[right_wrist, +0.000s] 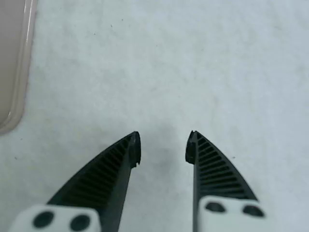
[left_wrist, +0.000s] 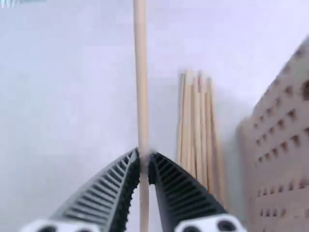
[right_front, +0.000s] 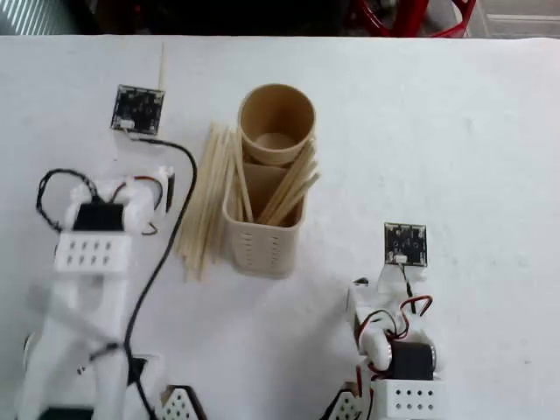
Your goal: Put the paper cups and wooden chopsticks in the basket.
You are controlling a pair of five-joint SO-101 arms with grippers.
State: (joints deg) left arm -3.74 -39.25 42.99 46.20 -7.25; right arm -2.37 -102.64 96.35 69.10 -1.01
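White table [right_front: 472,131] takes up the whole working area. Nearest, close to its front edge, the right gripper [right_wrist: 163,145] hangs low over bare surface with its jaws apart and nothing between them. It looks parked there, probably to leave the middle free for the other arm. Farther in, the beige perforated basket [right_front: 262,249] stands at the table's middle, its long side running away from the arms. Several slanted chopsticks [right_front: 293,188] lean inside it with their tips out over the rim, most likely because they are longer than the basket is deep. Just beside the basket, on the left arm's side, the loose chopsticks [right_front: 203,206] lie flat in a bundle roughly parallel to its wall; these are not yet in. Beyond that bundle the left gripper [left_wrist: 144,162] is clamped on a single chopstick [left_wrist: 140,72], which runs straight out ahead of the fingertips toward the table's far side, apart from the bundle. Taking one stick at a time probably suits the narrow jaws better than grasping the whole bundle. At the basket's far end the paper cup [right_front: 276,118] stands upright, mouth up, apparently already inside. Whether more cups are nested in it I cannot tell.
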